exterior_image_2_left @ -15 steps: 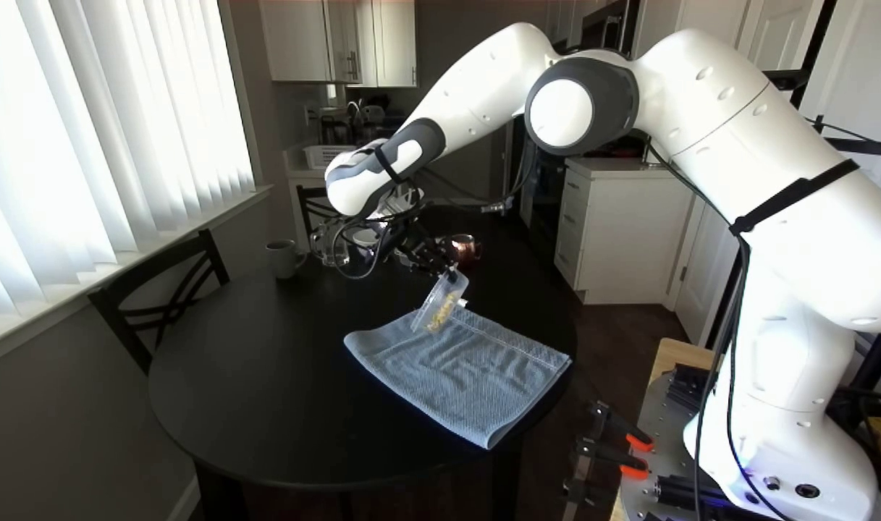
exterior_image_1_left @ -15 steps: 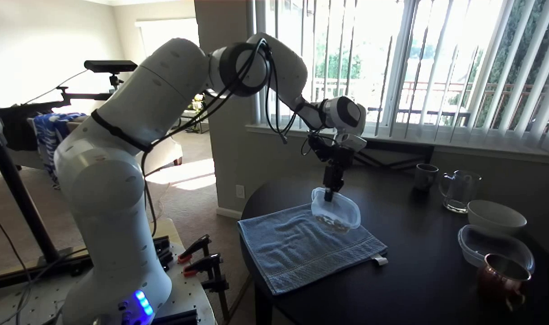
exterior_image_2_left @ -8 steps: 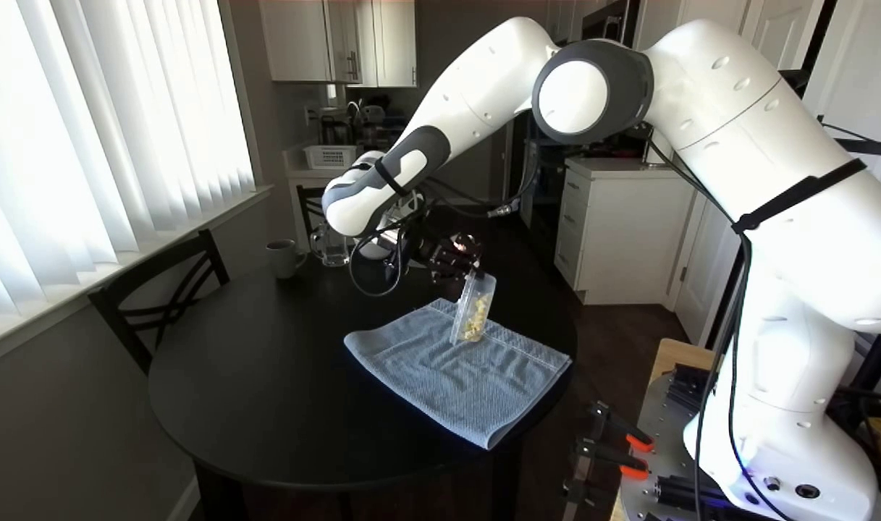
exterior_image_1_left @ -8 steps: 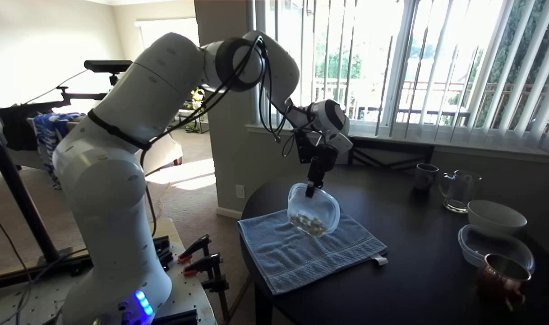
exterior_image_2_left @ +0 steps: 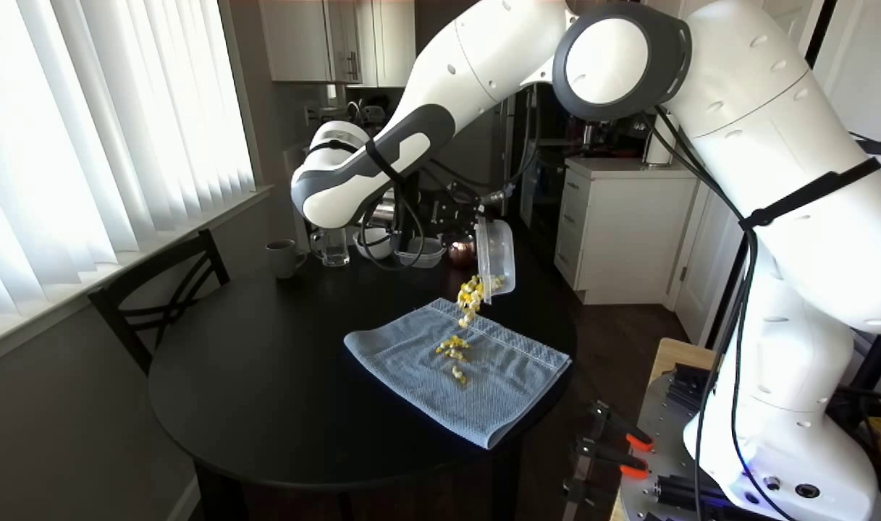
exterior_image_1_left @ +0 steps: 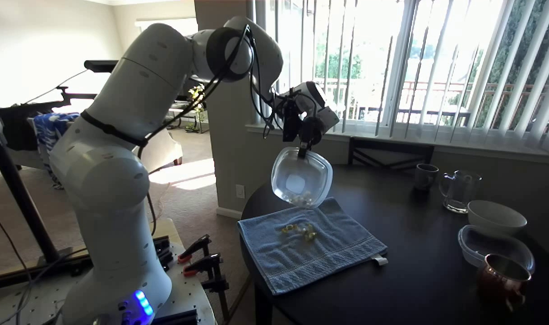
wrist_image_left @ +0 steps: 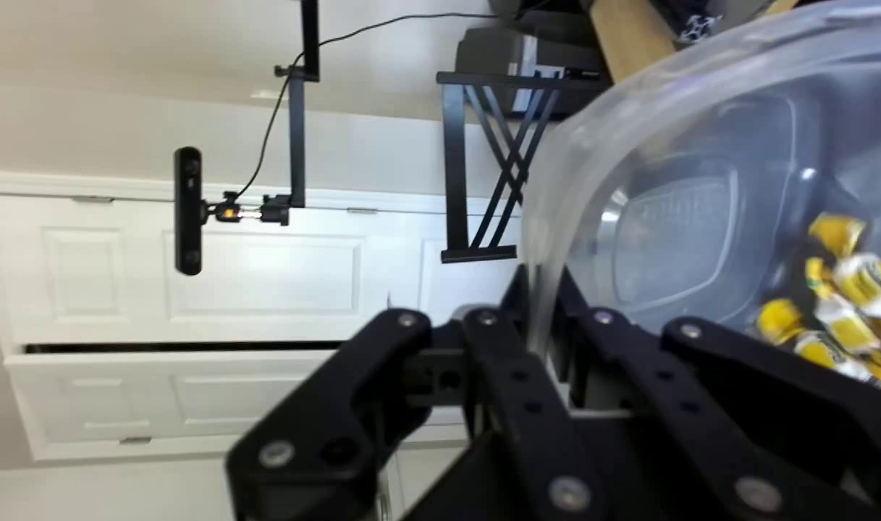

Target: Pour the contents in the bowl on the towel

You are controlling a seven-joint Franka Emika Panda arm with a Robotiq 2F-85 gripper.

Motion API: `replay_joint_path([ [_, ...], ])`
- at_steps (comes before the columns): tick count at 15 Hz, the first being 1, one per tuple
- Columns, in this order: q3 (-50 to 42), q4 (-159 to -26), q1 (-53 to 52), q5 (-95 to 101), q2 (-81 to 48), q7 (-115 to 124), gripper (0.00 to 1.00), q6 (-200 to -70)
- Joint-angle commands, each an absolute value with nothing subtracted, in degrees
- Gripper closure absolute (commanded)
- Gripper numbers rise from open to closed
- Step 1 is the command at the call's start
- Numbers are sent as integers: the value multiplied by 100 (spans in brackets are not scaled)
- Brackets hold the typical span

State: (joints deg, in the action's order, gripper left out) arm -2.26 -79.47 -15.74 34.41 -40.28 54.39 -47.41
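Lying rumpled, the blue-grey towel (exterior_image_2_left: 494, 383) sits under a tipped plastic tub (exterior_image_1_left: 311, 171), its 12 o'clock rim pinched tight in the gripper (wrist_image_left: 543, 300). An exterior view catches candies (exterior_image_2_left: 470, 294) spilling toward 7 o'clock; the wrist view alone resolves wrappers (wrist_image_left: 866, 278). 0.5 s ago, all sat inside.

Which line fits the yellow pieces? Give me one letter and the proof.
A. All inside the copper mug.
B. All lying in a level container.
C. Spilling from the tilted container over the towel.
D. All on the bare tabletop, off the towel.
C: in an exterior view, yellow pieces are in mid-air just outside the steeply tilted clear container, with more seen against the towel below.
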Motion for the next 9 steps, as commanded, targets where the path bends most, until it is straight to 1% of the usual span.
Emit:
replay_joint_path([
  [1,-23,-7909,-1706,4433,-4052,4411,94,-4217],
  [9,306,-8165,-1808,6593,-4251,2877,94,-4469],
])
